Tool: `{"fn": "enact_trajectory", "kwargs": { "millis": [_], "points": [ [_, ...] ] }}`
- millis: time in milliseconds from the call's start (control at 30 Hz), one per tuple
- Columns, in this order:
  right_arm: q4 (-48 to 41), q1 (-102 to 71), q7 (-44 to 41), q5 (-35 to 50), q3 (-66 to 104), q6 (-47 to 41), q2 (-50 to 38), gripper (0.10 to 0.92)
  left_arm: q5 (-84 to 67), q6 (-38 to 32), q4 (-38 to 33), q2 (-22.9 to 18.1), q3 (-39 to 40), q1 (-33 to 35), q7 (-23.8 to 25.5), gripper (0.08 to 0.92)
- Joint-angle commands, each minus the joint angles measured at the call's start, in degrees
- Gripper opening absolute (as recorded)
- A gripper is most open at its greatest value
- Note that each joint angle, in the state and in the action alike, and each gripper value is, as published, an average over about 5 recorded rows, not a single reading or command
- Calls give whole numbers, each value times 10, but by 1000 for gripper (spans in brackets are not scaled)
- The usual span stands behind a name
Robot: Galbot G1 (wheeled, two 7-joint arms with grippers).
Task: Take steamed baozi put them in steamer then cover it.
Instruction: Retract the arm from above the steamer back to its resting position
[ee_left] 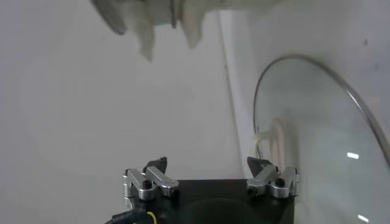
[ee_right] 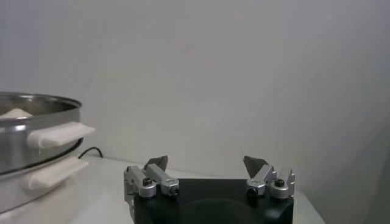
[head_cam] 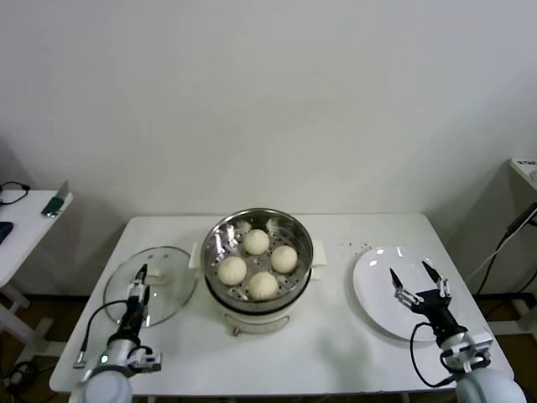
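I am looking down at the white table [head_cam: 336, 336] and judging that the covering step is the one in hand: all four buns [head_cam: 257, 242] are sitting inside the steamer [head_cam: 258, 260], which is standing at the middle of the table toward its back edge, and it is lying uncovered. The glass lid [head_cam: 155, 281] is resting flat near the table's left edge, just beside the steamer. My left gripper [head_cam: 143, 281] is hovering over the lid's near side with its jaws spread wide and holding nothing; the pale knob [ee_left: 277, 137] is showing just ahead of it in the left wrist view. To do this well, I am thinking of centring the jaws on that knob, closing firmly, lifting straight up, then lowering the lid level so its rim seats evenly on the pot.

My right gripper [head_cam: 418, 281] is waiting over the white plate [head_cam: 373, 294] near the right edge, jaws wide, carrying nothing.

I am counting four buns, one steamer, one lid, one plate.
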Motion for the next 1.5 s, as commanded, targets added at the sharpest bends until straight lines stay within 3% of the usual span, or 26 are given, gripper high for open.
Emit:
{"fn": "enact_trajectory", "kwargs": {
  "millis": [33,733,1067,1167,1500],
  "points": [
    [0,-17,-3,-20,18,0,17,823,46,-17,149,22,9,-107,-20,823],
    [-11,-2,-8,-46,14,1,22,823,13,-15,216,34,29,-168,-28,823],
    [-18,-3,-15,-65,14,10,32,823,-8,-10,234,33,42,-188,-55,820],
    [-22,-4,-17,-73,14,14,36,823,-12,-13,238,33,42,-188,-57,785],
    [-30,2,-19,-84,11,19,42,823,-29,-15,237,36,40,-183,-52,502]
  ]
}}
